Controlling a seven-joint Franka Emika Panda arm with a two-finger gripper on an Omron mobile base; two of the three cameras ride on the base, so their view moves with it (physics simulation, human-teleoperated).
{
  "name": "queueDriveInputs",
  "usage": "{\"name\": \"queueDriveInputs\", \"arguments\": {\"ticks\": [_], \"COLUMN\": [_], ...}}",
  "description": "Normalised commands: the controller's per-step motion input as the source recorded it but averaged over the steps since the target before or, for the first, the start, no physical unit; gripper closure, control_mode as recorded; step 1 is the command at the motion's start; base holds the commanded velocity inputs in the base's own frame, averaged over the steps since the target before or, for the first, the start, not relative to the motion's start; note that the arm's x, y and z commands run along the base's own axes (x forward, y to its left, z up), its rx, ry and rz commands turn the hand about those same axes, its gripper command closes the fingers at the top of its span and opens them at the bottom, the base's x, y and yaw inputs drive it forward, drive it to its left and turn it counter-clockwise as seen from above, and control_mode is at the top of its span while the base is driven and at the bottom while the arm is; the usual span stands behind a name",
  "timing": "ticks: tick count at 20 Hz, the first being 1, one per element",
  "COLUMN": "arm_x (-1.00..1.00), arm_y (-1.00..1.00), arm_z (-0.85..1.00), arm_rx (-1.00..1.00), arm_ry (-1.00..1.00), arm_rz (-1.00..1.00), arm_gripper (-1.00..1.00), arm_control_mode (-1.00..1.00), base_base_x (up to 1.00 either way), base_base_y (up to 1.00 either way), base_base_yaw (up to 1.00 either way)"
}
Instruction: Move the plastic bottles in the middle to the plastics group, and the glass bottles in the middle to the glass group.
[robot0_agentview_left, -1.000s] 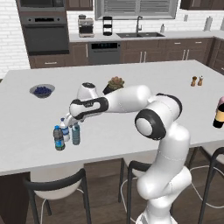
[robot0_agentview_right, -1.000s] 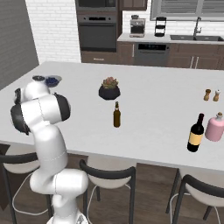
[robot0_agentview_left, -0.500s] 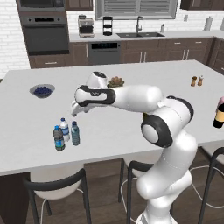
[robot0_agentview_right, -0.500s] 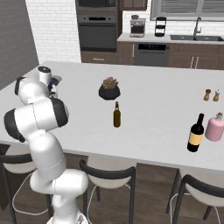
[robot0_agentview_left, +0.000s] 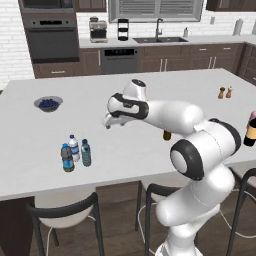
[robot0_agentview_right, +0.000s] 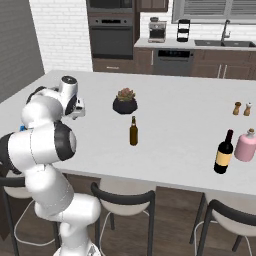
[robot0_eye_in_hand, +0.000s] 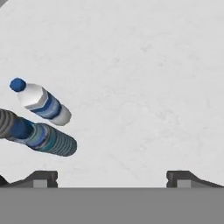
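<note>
My gripper (robot0_agentview_left: 107, 123) hangs open and empty above the counter, up and to the right of three small bottles. There the light-blue water bottle (robot0_agentview_left: 86, 153) stands right beside the clear white-labelled bottle (robot0_agentview_left: 74, 148) and the dark blue-labelled one (robot0_agentview_left: 66, 158). In the hand view the water bottle (robot0_eye_in_hand: 49, 140) and the white-labelled bottle (robot0_eye_in_hand: 42, 103) lie left of my gripper (robot0_eye_in_hand: 111, 179). A plain amber bottle (robot0_agentview_right: 133, 131) stands alone mid-counter. The labelled brown bottle (robot0_agentview_right: 223, 152) stands next to the pink vessel (robot0_agentview_right: 246, 145) at the far right.
A potted plant in a dark bowl (robot0_agentview_right: 126, 101) sits behind the amber bottle. Salt and pepper shakers (robot0_agentview_right: 242, 108) stand at the back right. A bowl of blueberries (robot0_agentview_left: 48, 103) sits at the back left. Stools line the counter's near edge.
My gripper has drawn back from the three bottles, rising and swinging to the right. The water bottle stays standing with the other two.
</note>
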Motion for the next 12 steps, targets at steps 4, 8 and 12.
{"name": "queueDriveInputs", "arguments": {"ticks": [4,8,12], "arm_x": [-0.05,-0.08,-0.03], "arm_y": [-0.96,-0.88,-0.72], "arm_z": [0.17,0.24,0.25], "arm_rx": [0.00,0.00,0.00], "arm_ry": [0.00,0.00,0.00], "arm_rz": [-0.24,-0.27,-0.34], "arm_gripper": [-1.00,-1.00,-1.00], "arm_control_mode": [-1.00,-1.00,-1.00], "base_base_x": [0.00,0.00,0.00], "base_base_y": [0.00,0.00,0.00], "base_base_yaw": [0.00,0.00,0.00]}}
